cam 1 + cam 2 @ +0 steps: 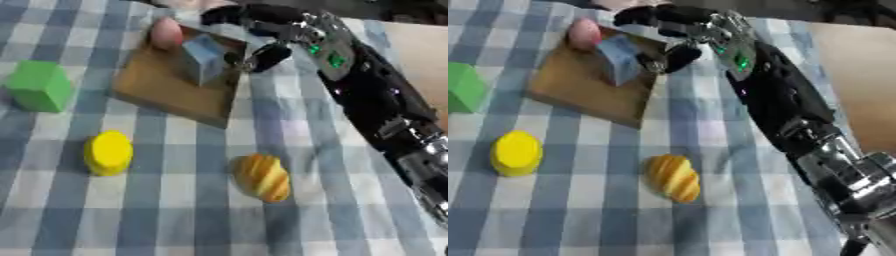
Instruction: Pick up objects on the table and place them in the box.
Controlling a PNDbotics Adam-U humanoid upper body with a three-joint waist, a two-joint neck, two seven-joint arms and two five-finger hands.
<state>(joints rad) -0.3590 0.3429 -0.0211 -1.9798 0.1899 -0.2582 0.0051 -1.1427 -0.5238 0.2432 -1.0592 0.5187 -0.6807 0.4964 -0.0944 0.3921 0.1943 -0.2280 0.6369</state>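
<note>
Nearest the robot, croissant: a toy croissant lies on the blue-checked tablecloth, apart from everything else. It looks like light, stiff moulded plastic with ridges; a hold across its narrow middle should suit, though the glossy curve may slip.
Left of it, yellow cylinder: the short yellow cylinder stands on its flat end. It is probably light and rigid with smooth sides, best taken across the round wall from above.
Farther left, green block: the green block sits near the left edge, well apart from the box. Flat faces give an easy opposed hold, and it seems solid and unbreakable.
Middle distance, box: the shallow brown cardboard box lies askew, and its walls likely flex if pushed.
Inside the box, blue block: a blue block rests tilted beside the pink egg.
Far corner of the box, pink egg: a pink egg-shaped thing sits at the rim; being round and smooth, it may roll.
Beyond, right hand: the right hand hangs over the box's far right edge, fingers open and holding nothing I can see, one dark fingertip just beside the blue block.
Left hand: not in view.
Writing: no brand, label or lettering can be read anywhere.
</note>
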